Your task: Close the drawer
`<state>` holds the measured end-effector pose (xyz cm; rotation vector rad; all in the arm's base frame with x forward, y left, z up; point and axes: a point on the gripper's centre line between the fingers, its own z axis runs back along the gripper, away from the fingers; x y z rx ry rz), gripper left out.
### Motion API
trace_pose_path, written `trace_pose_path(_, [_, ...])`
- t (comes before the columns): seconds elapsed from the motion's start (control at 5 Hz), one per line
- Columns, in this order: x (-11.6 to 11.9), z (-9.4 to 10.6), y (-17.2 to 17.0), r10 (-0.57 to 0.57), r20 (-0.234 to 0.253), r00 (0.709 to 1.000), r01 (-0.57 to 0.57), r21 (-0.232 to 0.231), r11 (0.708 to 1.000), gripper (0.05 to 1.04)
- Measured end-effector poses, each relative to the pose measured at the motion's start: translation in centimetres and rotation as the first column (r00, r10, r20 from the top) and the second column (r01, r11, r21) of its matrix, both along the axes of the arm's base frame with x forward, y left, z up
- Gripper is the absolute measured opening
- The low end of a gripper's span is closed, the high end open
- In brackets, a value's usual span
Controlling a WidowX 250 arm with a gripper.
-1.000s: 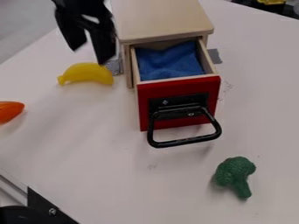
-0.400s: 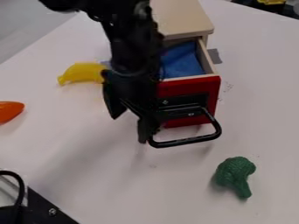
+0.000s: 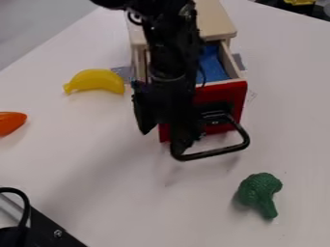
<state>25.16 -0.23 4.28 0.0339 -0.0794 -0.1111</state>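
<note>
The small wooden cabinet [image 3: 217, 21] stands at the upper middle, its drawer pulled out. To the right of the arm show part of the red drawer front [image 3: 226, 94] and a blue cloth [image 3: 213, 68] inside. A black loop handle [image 3: 222, 152] juts from that front. My gripper [image 3: 162, 129] hangs at the front's left part with its fingers apart, one left of the drawer and one at the handle's left end. The arm hides the left part of the drawer; whether the gripper touches it is hard to tell.
A yellow banana [image 3: 95, 80] lies left of the cabinet, and an orange object [image 3: 11, 122] is at the left edge. Green broccoli [image 3: 260, 193] lies at the lower right. Black and metal hardware [image 3: 48, 230] occupies the lower left corner.
From the upper left, my gripper has come down and right to the drawer front. Since the previous frame, the front and handle have shifted slightly right and up.
</note>
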Motion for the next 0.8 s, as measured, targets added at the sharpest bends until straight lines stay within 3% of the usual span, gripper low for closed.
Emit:
trace_pose_path(0.2, [1.6, 0.1, 1.2, 0.099, 0.006, 0.995, -0.099, -0.044, 0.994, 0.999])
trace_pose_path(0.4, [3.5, 0.4, 2.6, 0.236, 0.015, 0.972, -0.233, -0.115, 0.966, 0.999])
trace_pose_path(0.8, [6.2, 1.1, 5.4, 0.348, 0.056, 0.936, -0.336, -0.154, 0.929, 1.000])
